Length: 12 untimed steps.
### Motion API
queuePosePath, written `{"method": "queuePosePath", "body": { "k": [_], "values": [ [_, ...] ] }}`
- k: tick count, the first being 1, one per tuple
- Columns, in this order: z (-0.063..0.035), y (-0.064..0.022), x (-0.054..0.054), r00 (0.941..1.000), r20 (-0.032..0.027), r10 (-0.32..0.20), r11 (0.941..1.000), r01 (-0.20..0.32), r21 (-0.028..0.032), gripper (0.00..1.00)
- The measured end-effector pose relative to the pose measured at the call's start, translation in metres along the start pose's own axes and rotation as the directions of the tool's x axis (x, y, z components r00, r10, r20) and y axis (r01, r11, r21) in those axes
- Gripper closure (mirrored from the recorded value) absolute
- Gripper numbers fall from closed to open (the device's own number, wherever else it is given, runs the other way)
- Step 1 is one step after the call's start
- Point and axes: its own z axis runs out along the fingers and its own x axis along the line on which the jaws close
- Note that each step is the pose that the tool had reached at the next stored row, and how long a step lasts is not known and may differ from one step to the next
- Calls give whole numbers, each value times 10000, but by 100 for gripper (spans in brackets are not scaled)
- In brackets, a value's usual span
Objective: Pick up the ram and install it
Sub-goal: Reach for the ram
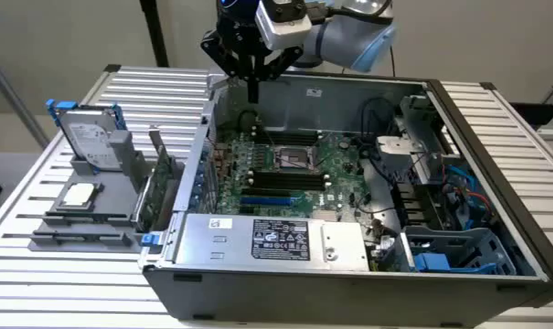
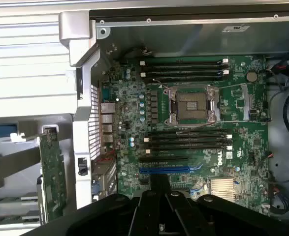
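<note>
Beige wall [image 1: 66, 34] behind a white slatted table [image 1: 75, 291].

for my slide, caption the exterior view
End effector above open computer case, motherboard exposed, hard drive standing at the exterior view's left

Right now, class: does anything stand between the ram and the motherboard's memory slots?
The case's wall does. The pincer is closed and empty above the open case. The black slots lie bare below.

We see a green rectangular circuit-board motherboard [image 2: 242, 147]; on it, long black plastic slots [image 2: 188, 139] and one blue plastic slot [image 2: 164, 170].
</note>
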Motion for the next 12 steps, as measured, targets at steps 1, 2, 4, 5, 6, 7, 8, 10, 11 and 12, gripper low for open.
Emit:
{"method": "queuePosePath", "body": {
  "k": [1, 2, 4, 5, 6, 7, 8, 10, 11, 12],
  "values": [
    [0, 0, 0, 10000, 1, 0, 10000, 0, 0, 100],
    [0, 0, 0, 10000, 0, 0, 10000, 0, 0, 100],
    [0, 0, 0, 10000, 1, 0, 10000, 0, -1, 100],
    [0, 0, 0, 10000, 0, 0, 10000, 0, 0, 100],
    [0, 0, 0, 10000, 0, 0, 10000, 0, -1, 100],
    [0, 0, 0, 10000, 0, 0, 10000, 0, 0, 100],
    [0, 0, 0, 10000, 0, 0, 10000, 0, 0, 100],
    [0, 0, 0, 10000, 0, 0, 10000, 0, 0, 100],
    [0, 0, 0, 10000, 0, 0, 10000, 0, 0, 100],
    [0, 0, 0, 10000, 0, 0, 10000, 0, -1, 100]
  ]
}}
